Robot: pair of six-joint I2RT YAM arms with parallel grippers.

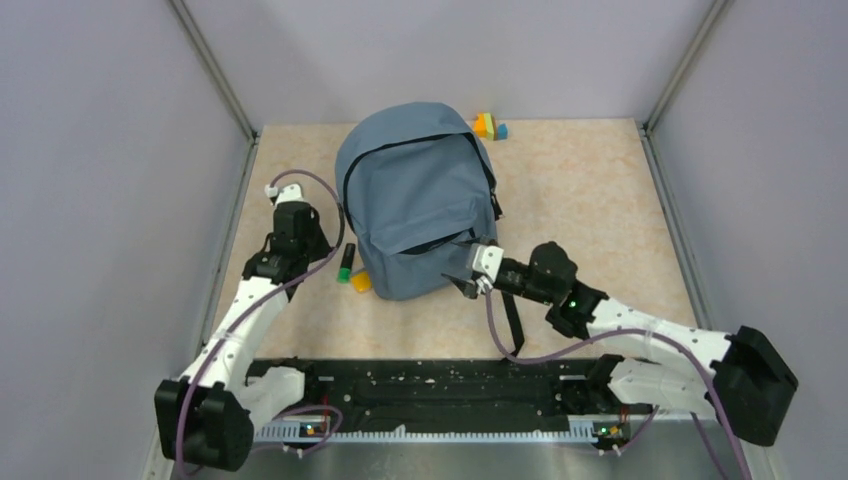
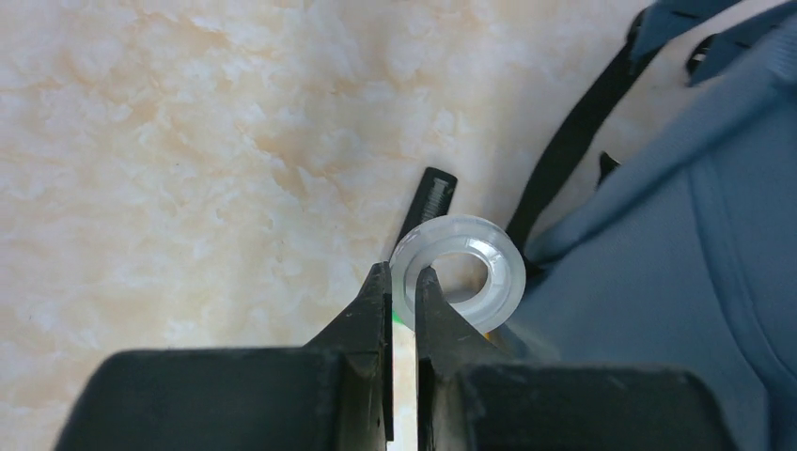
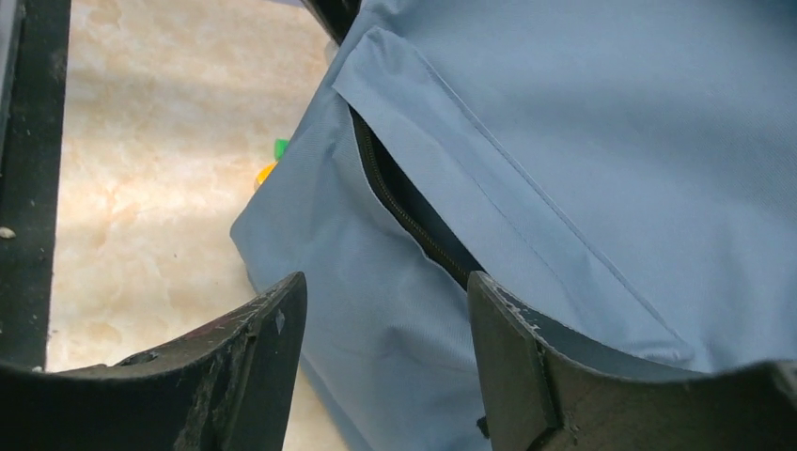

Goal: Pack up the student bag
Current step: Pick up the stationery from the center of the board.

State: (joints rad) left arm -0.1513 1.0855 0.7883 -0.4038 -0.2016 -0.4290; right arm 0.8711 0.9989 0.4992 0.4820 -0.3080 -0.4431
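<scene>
At table (image 1: 600, 200) centre, toward the back wall: student bag (image 1: 420, 200) lies flat, front side up, top end away from the arms.

Left gripper (image 2: 402, 282): jaws nearly together, pinching the wall of a clear plastic ring (image 2: 459, 231). One finger is inside the ring, the other outside. The ring is just beside the bag's left edge, near a black strap (image 2: 573, 141).

Right gripper (image 3: 385, 287): jaws apart, nothing between them, low over the bag's near right corner. The front pocket zipper (image 3: 404, 211) runs between the fingers and shows a dark gap under the flap.

Other items: coloured blocks (image 1: 490, 126) behind the bag's top right. A green-and-black stick (image 1: 345, 265) and a yellow piece (image 1: 360, 283) lie by its near left corner.
</scene>
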